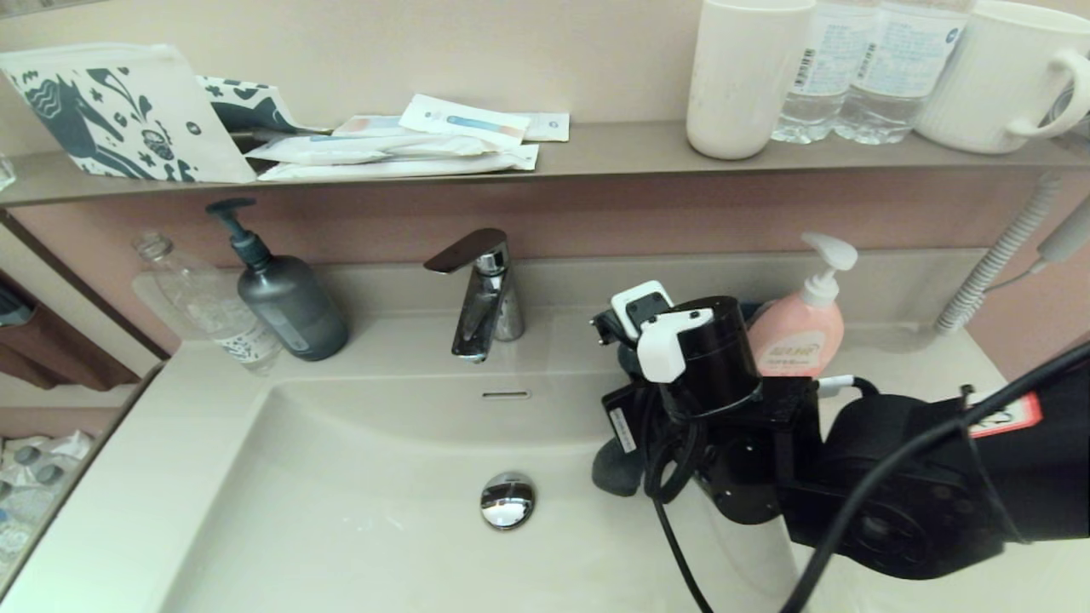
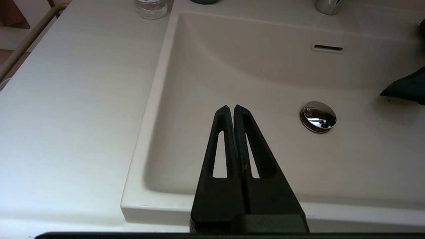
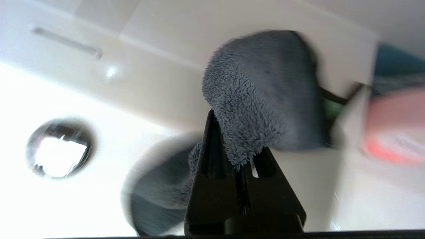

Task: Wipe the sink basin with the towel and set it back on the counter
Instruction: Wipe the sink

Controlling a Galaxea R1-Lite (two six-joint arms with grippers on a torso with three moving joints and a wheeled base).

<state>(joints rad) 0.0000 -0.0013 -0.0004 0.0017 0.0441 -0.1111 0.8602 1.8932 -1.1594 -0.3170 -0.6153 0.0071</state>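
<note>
The cream-white sink basin [image 1: 366, 477] has a chrome drain plug [image 1: 507, 501] and an overflow slot [image 1: 506, 394]. My right arm reaches over the basin's right side. The right gripper [image 3: 237, 139] is shut on the dark grey fluffy towel [image 3: 262, 93], which bunches over the fingers and hangs over the basin's right part. One end of the towel [image 1: 617, 468] shows below the wrist. My left gripper [image 2: 231, 108] is shut on nothing, low over the basin's front left part. The counter [image 1: 170, 400] runs flat on both sides of the basin.
A chrome faucet [image 1: 481, 294] stands behind the basin. A dark pump bottle [image 1: 285, 294] and a clear bottle [image 1: 213, 311] are back left, a pink soap dispenser [image 1: 800, 328] back right. The wall shelf [image 1: 596, 149] carries cups, water bottles and sachets. A coiled hose [image 1: 992, 268] hangs right.
</note>
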